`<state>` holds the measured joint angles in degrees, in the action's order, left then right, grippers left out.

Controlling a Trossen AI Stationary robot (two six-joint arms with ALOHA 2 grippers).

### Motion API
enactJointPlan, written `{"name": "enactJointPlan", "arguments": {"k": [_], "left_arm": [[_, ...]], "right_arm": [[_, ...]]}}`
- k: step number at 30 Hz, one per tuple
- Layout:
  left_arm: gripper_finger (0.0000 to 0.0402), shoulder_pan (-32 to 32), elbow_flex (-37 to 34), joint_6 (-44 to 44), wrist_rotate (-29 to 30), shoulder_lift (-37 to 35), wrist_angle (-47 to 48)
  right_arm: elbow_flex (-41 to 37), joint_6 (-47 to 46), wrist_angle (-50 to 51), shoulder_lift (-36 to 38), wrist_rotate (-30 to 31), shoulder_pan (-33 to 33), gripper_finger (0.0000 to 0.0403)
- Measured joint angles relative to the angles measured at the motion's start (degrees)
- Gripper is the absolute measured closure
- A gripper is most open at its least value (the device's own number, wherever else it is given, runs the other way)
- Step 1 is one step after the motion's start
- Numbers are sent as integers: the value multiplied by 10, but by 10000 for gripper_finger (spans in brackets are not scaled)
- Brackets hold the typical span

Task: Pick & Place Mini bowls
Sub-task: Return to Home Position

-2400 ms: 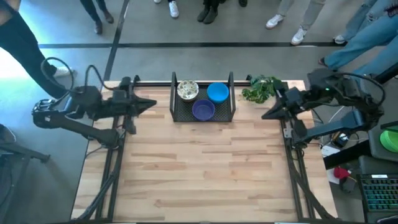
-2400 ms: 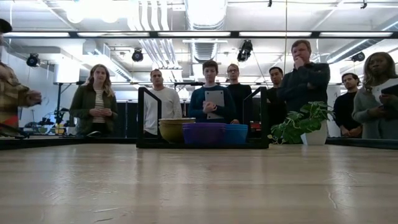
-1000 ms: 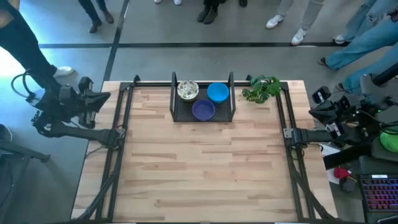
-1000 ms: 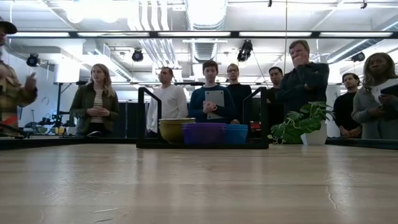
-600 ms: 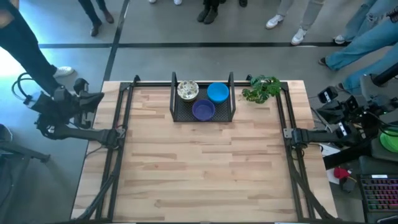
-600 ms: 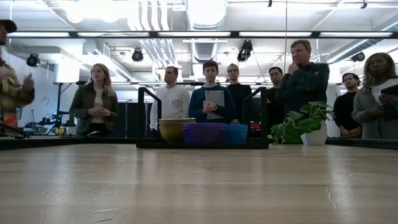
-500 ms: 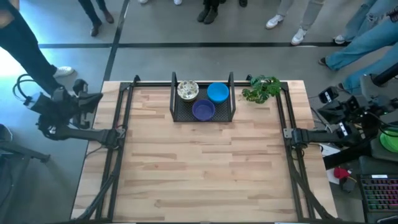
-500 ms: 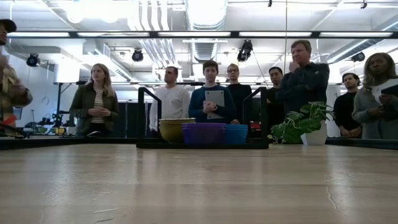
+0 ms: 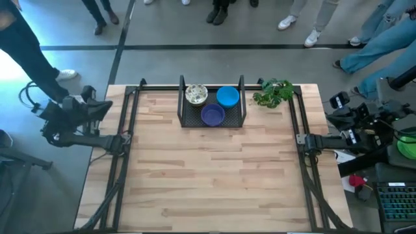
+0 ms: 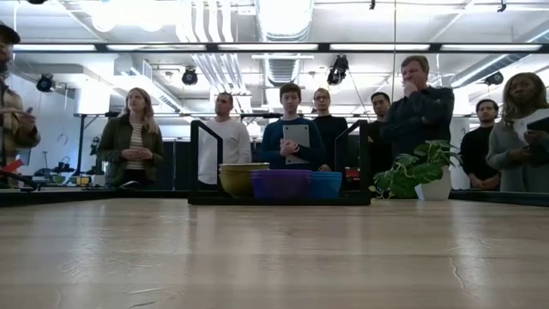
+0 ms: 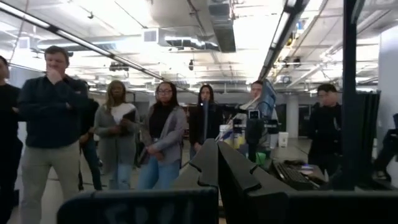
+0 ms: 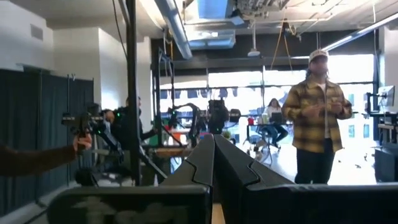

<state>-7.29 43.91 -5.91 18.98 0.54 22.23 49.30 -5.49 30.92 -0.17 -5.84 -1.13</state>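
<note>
1. Grippers first. The left gripper [image 11: 217,146] has its two dark fingers pressed together with nothing between them. The right gripper [image 12: 213,140] is the same: together and empty.
2. Position: each arm is folded outside its own side edge of the table [image 9: 208,182]. Each gripper is raised and looks level into the room, not down at the wood.
3. Between the two grippers, well apart from both, the mini bowls [image 9: 212,114] sit in the black mesh tray [image 9: 186,121] at the far edge. The cream-speckled bowl [image 9: 196,95] and blue bowl [image 9: 227,97] are side by side, with the purple bowl [image 9: 212,116] in front of the pair. From above each colour shows as one round; how many lie beneath I cannot tell.
4. A plant [image 9: 273,92] stands just beside the tray, on the right gripper's side.
5. Judgement: placing looks finished, and only settling to rest remains. Doing it well means slow final joint motion, fingers closed, and no swing inward over the tray or plant.
6. Watch — people [image 9: 221,10] stand beyond the far edge, and a person's leg [image 9: 29,52] is near the left arm, so an outward swing there risks contact. A cable loop [image 9: 27,97] by that arm is a likely snag.
</note>
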Motion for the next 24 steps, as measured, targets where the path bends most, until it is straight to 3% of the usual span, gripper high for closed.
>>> {"name": "enactJointPlan", "arguments": {"k": [14, 24], "left_arm": [[402, 0, -170, -1, -1, -4, -114], [402, 0, -277, 9, -19, -4, -219]], "right_arm": [[-158, 15, -129, 1, -13, 0, 394], [-264, -25, -233, 2, -37, 0, 394]]}}
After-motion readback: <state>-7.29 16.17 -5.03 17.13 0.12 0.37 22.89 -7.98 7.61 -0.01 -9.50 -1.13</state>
